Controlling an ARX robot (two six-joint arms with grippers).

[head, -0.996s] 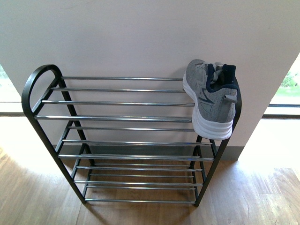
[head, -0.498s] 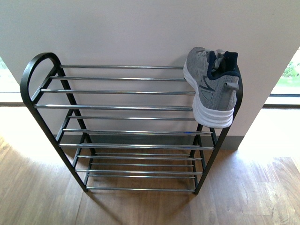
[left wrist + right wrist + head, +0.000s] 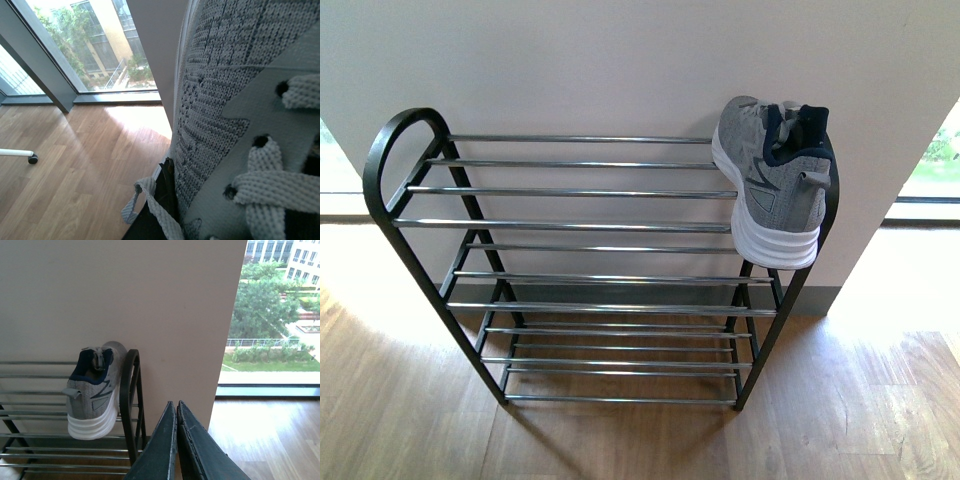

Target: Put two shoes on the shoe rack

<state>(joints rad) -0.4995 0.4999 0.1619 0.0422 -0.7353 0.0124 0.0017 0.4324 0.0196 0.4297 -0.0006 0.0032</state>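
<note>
- Shoe rack (image 3: 570, 191): a black-framed rack with tiers of chrome rods, standing on the wooden floor (image 3: 400, 420) against a pale wall (image 3: 620, 60). In the front view neither arm appears.
- First sneaker (image 3: 770, 185): a grey knit shoe with a white sole and dark navy lining. It rests on the top tier at the far right end, just beside the rack's curved end frame. Its toe points to the wall and its heel reaches out over the front rod. The other rods are bare.
- Second sneaker (image 3: 240, 125): seen only in the left wrist view, where its knit side and laces fill most of the frame, above the floor and near a large window (image 3: 100, 45).
- Left gripper (image 3: 165, 200): clamped on the second sneaker. One dark finger (image 3: 167, 182) lies against the knit, and the other is hidden by the shoe.
- Right gripper (image 3: 176, 407): its fingers are pressed together and hold nothing. It sits to the right of the rack (image 3: 131, 390), and its camera looks at the first sneaker (image 3: 92, 390) from the heel end.
- White caster leg (image 3: 17, 154): on the floor near the window, well apart from the shoe.
</note>
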